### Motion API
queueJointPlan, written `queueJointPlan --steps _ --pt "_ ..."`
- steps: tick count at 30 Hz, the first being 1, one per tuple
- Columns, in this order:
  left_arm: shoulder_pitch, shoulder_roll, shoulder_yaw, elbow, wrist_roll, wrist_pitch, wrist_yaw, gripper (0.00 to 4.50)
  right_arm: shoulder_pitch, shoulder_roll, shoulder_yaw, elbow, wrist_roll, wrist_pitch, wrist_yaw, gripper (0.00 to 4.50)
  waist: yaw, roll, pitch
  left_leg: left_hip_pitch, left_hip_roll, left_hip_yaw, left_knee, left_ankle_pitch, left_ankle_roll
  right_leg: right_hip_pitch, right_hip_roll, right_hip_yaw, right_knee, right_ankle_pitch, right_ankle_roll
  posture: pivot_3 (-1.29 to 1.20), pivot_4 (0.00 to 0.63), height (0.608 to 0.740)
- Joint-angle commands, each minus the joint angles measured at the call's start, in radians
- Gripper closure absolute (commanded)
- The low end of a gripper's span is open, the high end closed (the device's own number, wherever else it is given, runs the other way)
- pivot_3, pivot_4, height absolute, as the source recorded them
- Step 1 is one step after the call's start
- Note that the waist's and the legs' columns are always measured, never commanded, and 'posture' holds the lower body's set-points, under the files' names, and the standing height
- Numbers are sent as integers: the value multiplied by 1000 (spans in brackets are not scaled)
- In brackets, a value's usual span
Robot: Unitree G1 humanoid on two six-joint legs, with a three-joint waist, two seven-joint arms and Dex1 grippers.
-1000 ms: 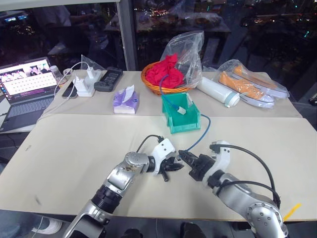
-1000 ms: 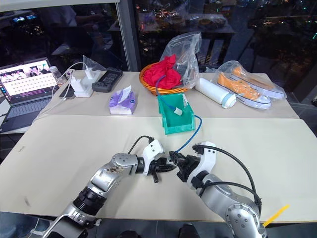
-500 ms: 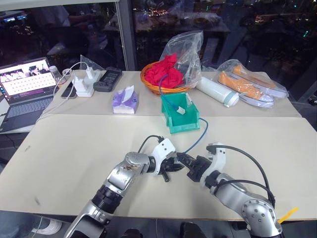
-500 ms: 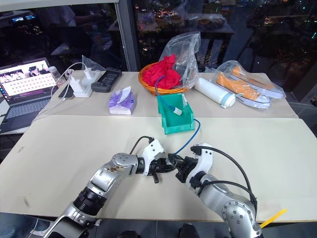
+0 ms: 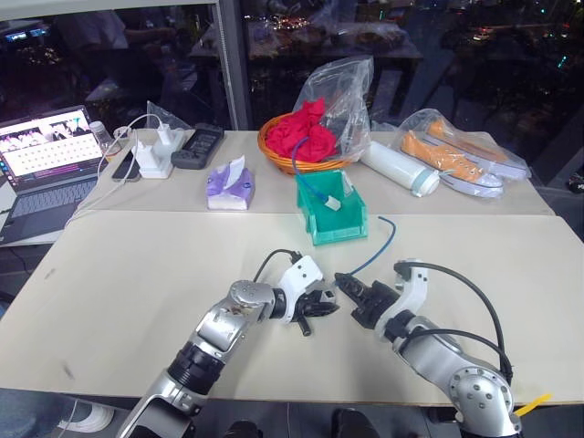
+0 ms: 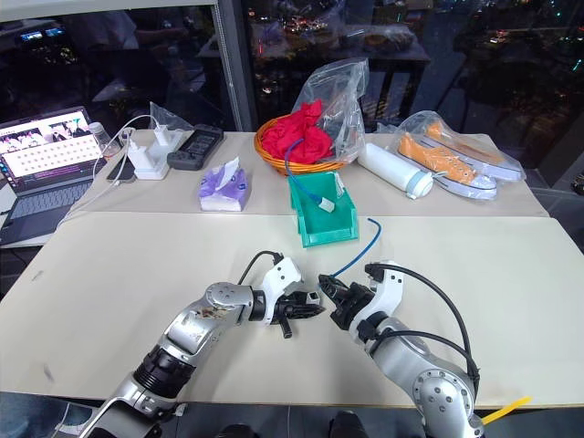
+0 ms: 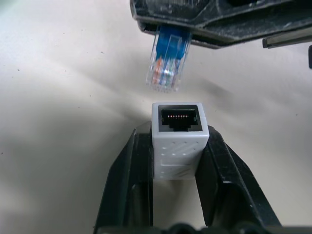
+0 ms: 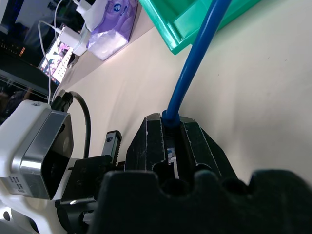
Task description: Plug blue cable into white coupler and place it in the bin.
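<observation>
Above table: white coupler [image 7: 176, 135] socket faces blue cable [image 5: 372, 251] plug, slightly misaligned.

The white coupler [image 7: 177, 144] has a dark socket with small copper-coloured contacts and a diagonal ribbed pattern on its side. The blue cable [image 5: 376, 248] ends in a clear plug [image 7: 166, 63] with coloured wires inside. The bin [image 5: 332, 211] is teal-green. Both end effectors, left [image 5: 321, 307] and right [image 5: 352, 292], have black fingers on white housings. The desk [image 5: 137, 265] is plain cream. The basket [image 5: 297, 149] is orange with red cloth [image 5: 306, 130] in it, and the tissue pack [image 5: 229, 185] is purple.
</observation>
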Motion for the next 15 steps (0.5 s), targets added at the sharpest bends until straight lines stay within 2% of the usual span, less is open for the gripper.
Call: queueJointPlan --steps 1,15 --pt "6 0 0 -43 -6 -9 4 3819 8 10 0 -34 16 14 16 4500 0 0 0 0 0 0 0 0 0 0 0 0 0 0 0 0 150 740" --pt "19 -1 2 -55 -8 -15 9 3819 20 0 -4 -10 11 66 2 4500 0 0 0 0 0 0 0 0 0 0 0 0 0 0 0 0 150 740"
